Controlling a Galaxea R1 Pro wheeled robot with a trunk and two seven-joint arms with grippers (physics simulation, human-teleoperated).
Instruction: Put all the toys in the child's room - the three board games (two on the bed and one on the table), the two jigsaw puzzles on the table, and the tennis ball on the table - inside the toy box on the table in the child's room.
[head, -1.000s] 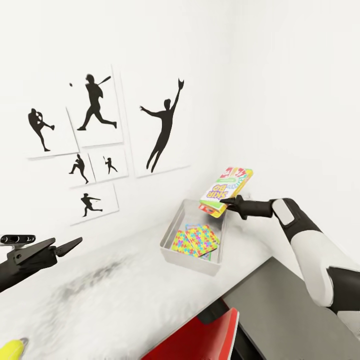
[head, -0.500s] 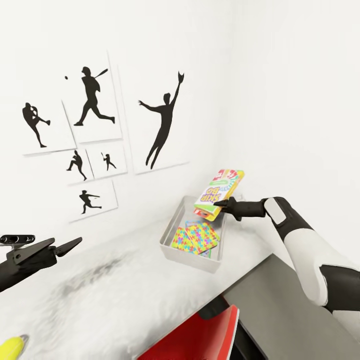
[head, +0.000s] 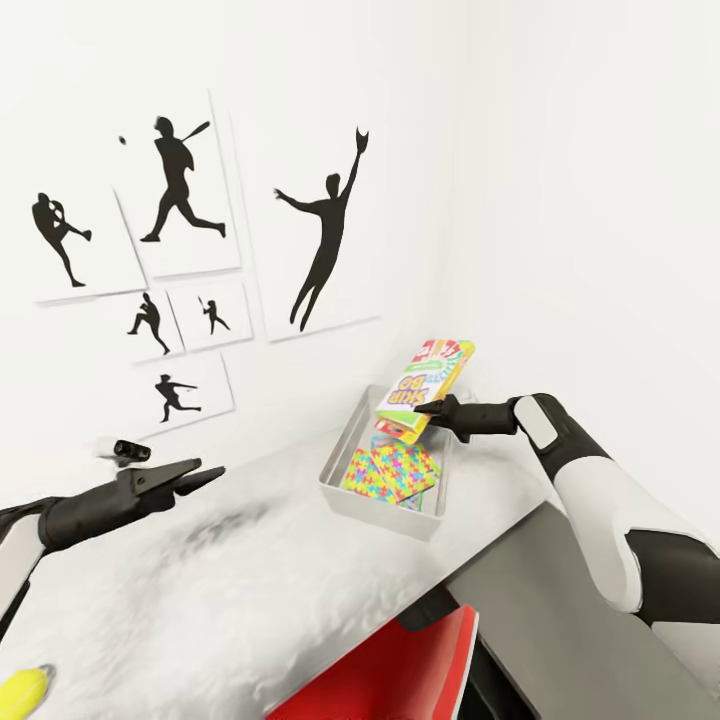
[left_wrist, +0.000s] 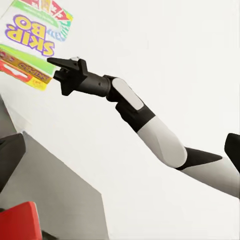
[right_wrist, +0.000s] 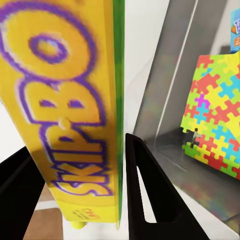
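Note:
My right gripper (head: 428, 410) is shut on a yellow-green "SKIP-BO" board game (head: 424, 386), holding it tilted above the far end of the light grey toy box (head: 368, 500). Two bright jigsaw puzzles (head: 394, 472) lie inside the box. In the right wrist view the game (right_wrist: 75, 100) stands on edge between the fingers (right_wrist: 145, 185), with the box wall (right_wrist: 165, 100) and puzzles (right_wrist: 215, 115) beyond it. A blue printed corner (right_wrist: 235, 25) peeks from behind the puzzles. My left gripper (head: 195, 475) hovers open over the table (head: 250, 570), well left of the box.
The toy box sits in the corner against two white walls, the left one hung with baseball silhouette prints (head: 325, 240). A red chair back (head: 400, 670) is at the table's near edge, beside the dark grey wing (head: 580, 620). A yellow object (head: 20, 690) lies at the lower left.
The right gripper has carried the SKIP-BO game a little left, further over the toy box. The left arm has risen and reached forward to the right. The view has shifted slightly.

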